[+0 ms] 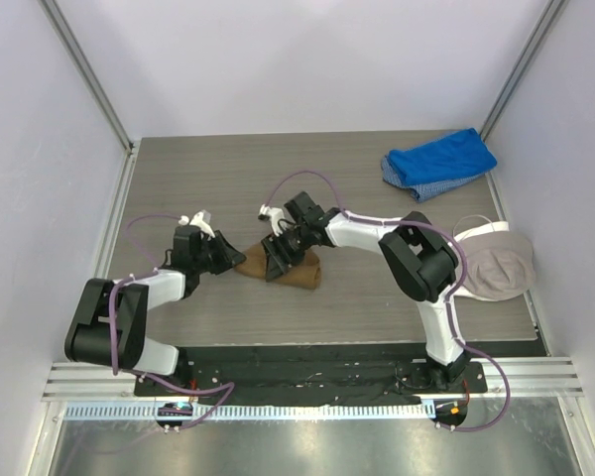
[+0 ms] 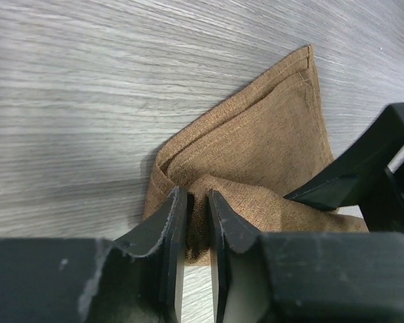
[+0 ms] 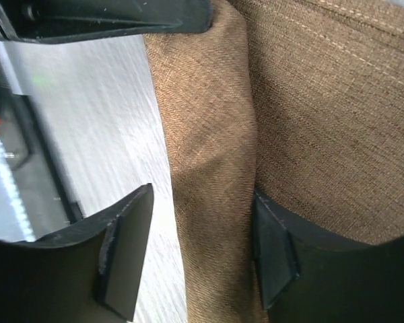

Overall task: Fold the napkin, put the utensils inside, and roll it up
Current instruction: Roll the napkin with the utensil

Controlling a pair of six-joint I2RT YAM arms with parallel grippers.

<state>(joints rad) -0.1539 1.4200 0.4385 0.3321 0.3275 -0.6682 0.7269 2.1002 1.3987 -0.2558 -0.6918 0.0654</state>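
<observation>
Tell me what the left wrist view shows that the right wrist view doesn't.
Left wrist only: the left gripper pinched shut on a raised fold of the napkin, whose stitched corner lies flat beyond. Right wrist only: the right gripper open, its jaws either side of a napkin fold. Both: the tan-brown napkin on the grey wood-grain table.

Grey wood-grain table (image 1: 228, 188) enclosed by plain white walls (image 1: 307, 59) with metal corner posts (image 1: 89, 74)
</observation>
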